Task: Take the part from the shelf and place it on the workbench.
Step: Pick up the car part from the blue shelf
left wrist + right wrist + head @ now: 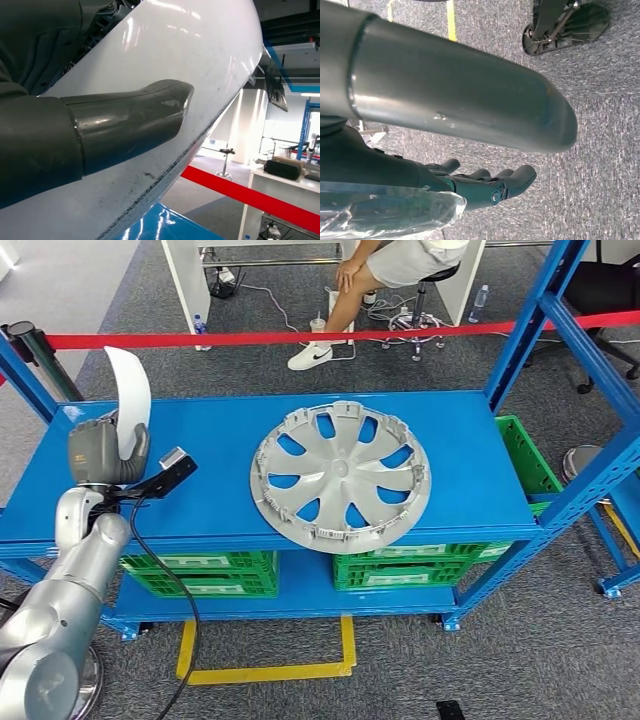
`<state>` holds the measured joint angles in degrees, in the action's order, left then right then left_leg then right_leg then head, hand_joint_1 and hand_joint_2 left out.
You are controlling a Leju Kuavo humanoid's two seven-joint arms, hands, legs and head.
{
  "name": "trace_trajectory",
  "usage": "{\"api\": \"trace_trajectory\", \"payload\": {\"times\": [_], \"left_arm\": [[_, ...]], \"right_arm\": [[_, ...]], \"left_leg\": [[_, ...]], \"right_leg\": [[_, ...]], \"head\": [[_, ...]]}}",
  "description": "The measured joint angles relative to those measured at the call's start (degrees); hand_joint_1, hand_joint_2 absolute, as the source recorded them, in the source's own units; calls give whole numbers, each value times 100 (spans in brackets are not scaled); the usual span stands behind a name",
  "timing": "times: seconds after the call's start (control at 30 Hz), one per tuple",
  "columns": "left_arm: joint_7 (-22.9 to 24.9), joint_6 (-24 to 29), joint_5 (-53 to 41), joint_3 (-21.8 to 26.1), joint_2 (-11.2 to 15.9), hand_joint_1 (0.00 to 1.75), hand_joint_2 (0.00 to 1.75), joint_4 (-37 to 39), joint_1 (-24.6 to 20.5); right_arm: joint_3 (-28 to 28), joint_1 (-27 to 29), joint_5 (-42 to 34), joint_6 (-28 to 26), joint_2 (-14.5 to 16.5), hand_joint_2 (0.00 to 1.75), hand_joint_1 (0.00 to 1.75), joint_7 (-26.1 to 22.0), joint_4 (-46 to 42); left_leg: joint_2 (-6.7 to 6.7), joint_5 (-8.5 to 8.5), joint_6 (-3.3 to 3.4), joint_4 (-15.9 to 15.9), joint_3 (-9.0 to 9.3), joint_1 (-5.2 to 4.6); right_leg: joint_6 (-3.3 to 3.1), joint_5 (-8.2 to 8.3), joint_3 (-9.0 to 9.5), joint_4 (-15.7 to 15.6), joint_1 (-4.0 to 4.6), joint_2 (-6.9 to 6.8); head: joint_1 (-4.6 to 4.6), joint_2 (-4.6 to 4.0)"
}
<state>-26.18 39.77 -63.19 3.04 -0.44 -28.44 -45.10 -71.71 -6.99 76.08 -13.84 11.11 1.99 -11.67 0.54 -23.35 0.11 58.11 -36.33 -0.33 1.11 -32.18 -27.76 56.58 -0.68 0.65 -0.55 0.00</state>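
No readable labels on anything from my seat. My left hand (pixel 102 452) sits at about 9 o'clock over the blue metal shelf deck (pixel 460 455), thumb (pixel 132 122) pressed against the curved glossy white plastic part (pixel 130 400), which sticks up above it. Right hand (pixel 486 182) hangs over grey carpet, fingers loosely apart, holding nothing. A grey spoked plastic wheel cover (pixel 341 478) lies flat mid-shelf, green plastic crates (pixel 200 575) below. Someone's seated behind the red barrier tape (pixel 302 337).

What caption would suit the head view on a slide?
Left hand holds a white curved part above the blue shelf, beside a grey wheel cover.
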Motion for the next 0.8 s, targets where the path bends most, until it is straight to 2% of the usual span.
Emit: {"api": "trace_trajectory", "payload": {"times": [0.8], "left_arm": [[-244, -100, 535, 94, -4, 175, 175, 0, 27]], "right_arm": [[0, 0, -9, 7, 2, 0, 0, -9, 0]], "left_leg": [[0, -2, 2, 3, -4, -7]], "right_leg": [[2, 2, 32, -2, -8, -1]], "head": [[-1, 0]]}}
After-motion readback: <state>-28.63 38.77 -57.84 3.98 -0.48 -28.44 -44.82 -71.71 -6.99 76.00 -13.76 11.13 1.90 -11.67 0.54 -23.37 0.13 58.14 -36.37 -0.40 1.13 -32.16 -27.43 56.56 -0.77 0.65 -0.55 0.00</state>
